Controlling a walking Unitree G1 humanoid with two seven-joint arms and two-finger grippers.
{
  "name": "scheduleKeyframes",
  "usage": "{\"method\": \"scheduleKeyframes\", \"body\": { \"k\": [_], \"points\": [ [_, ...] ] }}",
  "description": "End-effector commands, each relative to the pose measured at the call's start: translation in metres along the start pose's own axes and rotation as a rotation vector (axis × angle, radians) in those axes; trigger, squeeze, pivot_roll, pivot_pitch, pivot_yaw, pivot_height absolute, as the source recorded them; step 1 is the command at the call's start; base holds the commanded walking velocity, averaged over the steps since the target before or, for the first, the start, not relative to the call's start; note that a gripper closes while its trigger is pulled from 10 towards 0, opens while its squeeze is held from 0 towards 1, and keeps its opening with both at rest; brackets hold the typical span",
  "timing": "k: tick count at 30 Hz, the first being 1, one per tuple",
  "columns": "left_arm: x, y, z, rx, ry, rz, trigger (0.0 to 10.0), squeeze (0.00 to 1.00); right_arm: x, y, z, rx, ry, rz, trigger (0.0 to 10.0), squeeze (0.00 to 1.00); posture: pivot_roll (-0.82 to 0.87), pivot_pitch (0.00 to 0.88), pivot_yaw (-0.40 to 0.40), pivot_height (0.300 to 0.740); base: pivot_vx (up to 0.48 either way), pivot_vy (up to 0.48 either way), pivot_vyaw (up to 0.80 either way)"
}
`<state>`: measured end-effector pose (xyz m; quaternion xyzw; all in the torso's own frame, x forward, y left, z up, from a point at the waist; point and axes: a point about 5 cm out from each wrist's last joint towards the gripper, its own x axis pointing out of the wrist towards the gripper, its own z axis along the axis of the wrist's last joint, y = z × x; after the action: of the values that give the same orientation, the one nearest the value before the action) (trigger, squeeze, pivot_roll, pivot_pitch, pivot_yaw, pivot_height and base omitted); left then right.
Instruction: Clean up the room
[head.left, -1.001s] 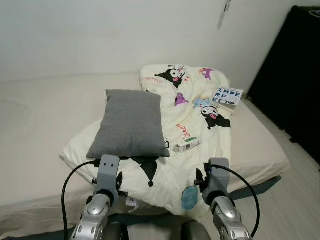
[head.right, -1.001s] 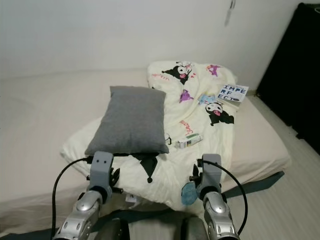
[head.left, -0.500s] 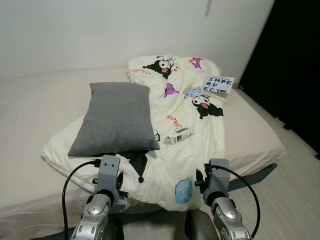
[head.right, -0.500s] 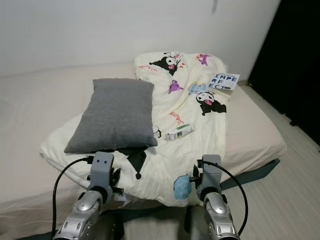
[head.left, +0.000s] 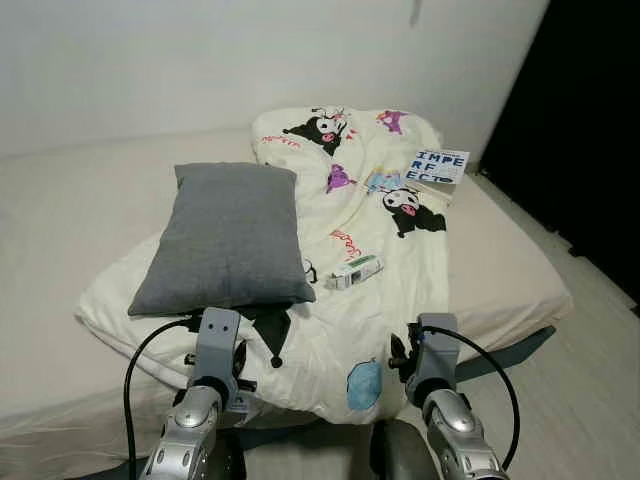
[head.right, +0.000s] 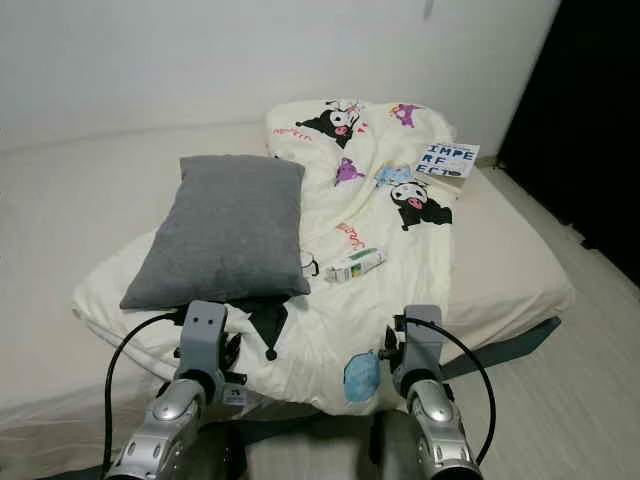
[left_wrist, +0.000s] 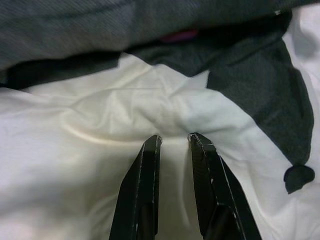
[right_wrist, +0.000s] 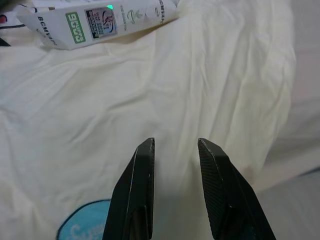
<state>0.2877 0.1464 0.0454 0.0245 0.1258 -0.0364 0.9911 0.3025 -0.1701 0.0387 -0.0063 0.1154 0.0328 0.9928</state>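
- While both arms sit low at the near edge of the bed (head.left: 520, 290), nothing is held, so the step in hand looks like an approach: choosing what to tidy first.
- The left gripper (left_wrist: 173, 139) hovers over the cream comforter (head.left: 400, 300) just short of the grey pillow (head.left: 228, 234); its jaws stand slightly apart with only cloth beyond them.
- The right gripper (right_wrist: 175, 145) hovers over a bare fold of the comforter, jaws a little apart and empty.
- Things out of place, by my reading: the pillow lies on the rumpled comforter toward the robot's left; a small white carton (head.left: 354, 271) with green print lies on the comforter just beside the pillow's near right corner; a book (head.left: 439, 168) with block letters rests at the far right of the bed, partly on the comforter's edge.
- In the right wrist view the carton (right_wrist: 95, 23) lies ahead of the fingertips, apart from them.
- The carton seems the likeliest first pick, being nearest the right gripper.
- That move calls for reaching forward over the comforter, lining the jaws across the carton's narrow width, and closing without pinching cloth.
- The soft bedding may give under pressure, so a shallow descent seems wise.
- The book is well beyond the carton and would probably need a lean or a step along the bed.
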Motion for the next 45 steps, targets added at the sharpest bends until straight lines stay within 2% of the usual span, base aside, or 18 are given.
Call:
{"method": "scheduleKeyframes", "body": {
  "k": [1, 3, 5, 7, 9, 10, 11, 12, 19, 22, 24, 25, 31, 33, 35, 39, 41, 45],
  "points": [
    [-0.004, 0.003, -0.008, 0.006, 0.036, -0.003, 10.0, 0.00, 0.002, 0.001, 0.001, -0.043, 0.009, 0.026, 10.0, 0.00, 0.05, 0.134, -0.025, 0.576, 0.000, 0.000, 0.00],
    [-0.004, 0.004, -0.009, 0.006, 0.039, -0.004, 10.0, 0.00, 0.005, 0.001, 0.006, -0.069, -0.003, 0.046, 10.0, 0.00, 0.05, 0.134, -0.025, 0.576, 0.000, 0.000, 0.00],
    [-0.005, 0.005, -0.009, 0.007, 0.044, -0.011, 10.0, 0.00, 0.013, 0.000, 0.017, -0.147, -0.016, 0.095, 10.0, 0.00, 0.05, 0.138, -0.028, 0.576, 0.000, 0.000, 0.00],
    [-0.005, 0.005, -0.009, 0.007, 0.044, -0.011, 10.0, 0.00, 0.013, 0.000, 0.017, -0.147, -0.016, 0.095, 10.0, 0.00, 0.05, 0.138, -0.028, 0.576, 0.000, 0.000, 0.00],
    [-0.007, 0.005, -0.009, 0.005, 0.043, -0.022, 10.0, 0.00, 0.020, -0.003, 0.029, -0.213, -0.026, 0.138, 10.0, 0.00, 0.06, 0.148, -0.035, 0.576, 0.000, 0.000, 0.00],
    [-0.007, 0.005, -0.009, 0.005, 0.043, -0.022, 10.0, 0.00, 0.020, -0.003, 0.029, -0.213, -0.026, 0.138, 10.0, 0.00, 0.06, 0.148, -0.035, 0.576, 0.000, 0.000, 0.00],
    [-0.009, 0.005, -0.008, 0.001, 0.036, -0.034, 10.0, 0.00, 0.024, -0.004, 0.035, -0.240, -0.033, 0.166, 10.0, 0.42, 0.07, 0.156, -0.038, 0.576, 0.000, 0.000, 0.00],
    [-0.012, 0.004, -0.006, 0.003, 0.025, -0.058, 10.0, 0.00, 0.027, -0.005, 0.040, -0.272, -0.026, 0.194, 10.0, 1.00, 0.07, 0.167, -0.043, 0.576, 0.000, 0.000, 0.00],
    [-0.023, 0.000, 0.006, -0.013, -0.035, -0.170, 10.0, 0.00, 0.035, -0.007, 0.052, -0.363, -0.016, 0.269, 10.0, 1.00, 0.10, 0.210, -0.053, 0.576, 0.000, 0.000, 0.00],
    [-0.036, 0.001, 0.014, -0.051, -0.083, -0.263, 10.0, 0.00, 0.042, -0.008, 0.071, -0.432, -0.054, 0.295, 10.0, 1.00, 0.12, 0.247, -0.057, 0.576, 0.000, 0.000, 0.00],
    [-0.036, 0.001, 0.014, -0.051, -0.083, -0.263, 10.0, 0.00, 0.042, -0.008, 0.071, -0.432, -0.054, 0.295, 10.0, 1.00, 0.12, 0.247, -0.057, 0.576, 0.000, 0.000, 0.00],
    [-0.041, 0.000, 0.016, -0.055, -0.095, -0.300, 10.0, 0.00, 0.044, -0.010, 0.077, -0.448, -0.064, 0.290, 10.0, 1.00, 0.13, 0.263, -0.058, 0.576, 0.000, 0.000, 0.00],
    [-0.057, -0.009, 0.028, -0.066, -0.125, -0.457, 10.0, 0.00, 0.050, -0.018, 0.101, -0.526, -0.090, 0.290, 10.0, 1.00, 0.15, 0.304, -0.060, 0.576, 0.000, 0.000, 0.00],
    [-0.060, -0.011, 0.031, -0.073, -0.128, -0.479, 10.0, 0.00, 0.051, -0.020, 0.105, -0.539, -0.092, 0.295, 10.0, 1.00, 0.15, 0.310, -0.061, 0.576, 0.000, 0.000, 0.00],
    [-0.071, -0.018, 0.041, -0.103, -0.137, -0.561, 10.0, 0.00, 0.052, -0.022, 0.115, -0.602, -0.098, 0.314, 10.0, 1.00, 0.18, 0.334, -0.063, 0.576, 0.000, 0.000, 0.00],
    [-0.074, -0.020, 0.044, -0.109, -0.139, -0.581, 10.0, 0.00, 0.053, -0.023, 0.117, -0.615, -0.100, 0.316, 10.0, 1.00, 0.18, 0.334, -0.063, 0.576, 0.000, 0.000, 0.00],
    [-0.079, -0.023, 0.050, -0.113, -0.148, -0.616, 10.0, 0.00, 0.053, -0.023, 0.122, -0.638, -0.101, 0.335, 10.0, 1.00, 0.21, 0.357, -0.066, 0.576, 0.000, 0.000, 0.00],
    [-0.081, -0.023, 0.054, -0.095, -0.164, -0.607, 10.0, 0.00, 0.054, -0.024, 0.126, -0.657, -0.103, 0.338, 10.0, 1.00, 0.22, 0.365, -0.068, 0.576, 0.000, 0.000, 0.00]
  ]
}}
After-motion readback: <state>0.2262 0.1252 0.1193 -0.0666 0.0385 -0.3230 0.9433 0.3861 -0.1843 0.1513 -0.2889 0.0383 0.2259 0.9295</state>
